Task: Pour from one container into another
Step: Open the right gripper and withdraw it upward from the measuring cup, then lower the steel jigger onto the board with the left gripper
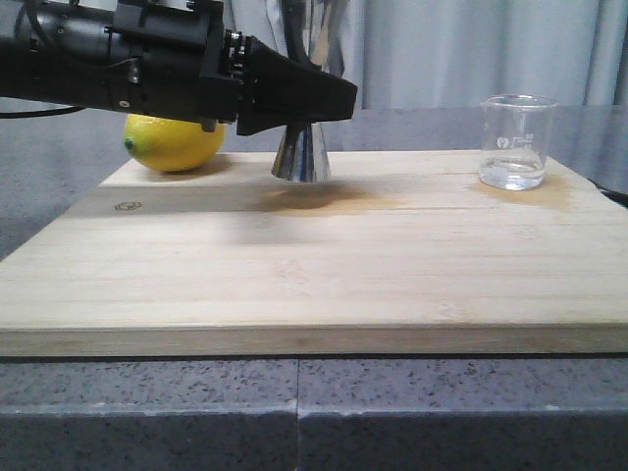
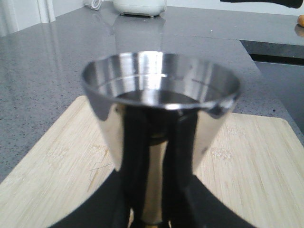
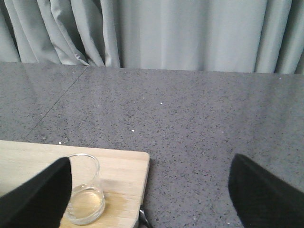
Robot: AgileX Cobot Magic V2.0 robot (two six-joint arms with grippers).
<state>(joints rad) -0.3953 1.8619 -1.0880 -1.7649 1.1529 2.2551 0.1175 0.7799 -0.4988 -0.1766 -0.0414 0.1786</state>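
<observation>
The steel jigger (image 1: 300, 157) stands upright on the wooden board (image 1: 294, 275), left of centre at the back. My left gripper (image 1: 334, 98) reaches in from the left and is shut on its narrow waist. In the left wrist view the jigger's upper cup (image 2: 161, 95) fills the frame, with a black finger on each side of the waist. The glass beaker (image 1: 515, 142), with a little clear water, stands at the board's back right corner. My right gripper (image 3: 149, 199) is open over the grey counter beside that corner, with the beaker (image 3: 85, 190) next to one finger.
A yellow lemon (image 1: 175, 142) lies on the board just left of the jigger, under my left arm. A brownish shadow lies on the board in front of the jigger. Grey speckled counter (image 3: 190, 118) surrounds the board; curtains hang behind. A white appliance (image 2: 140, 5) stands far off.
</observation>
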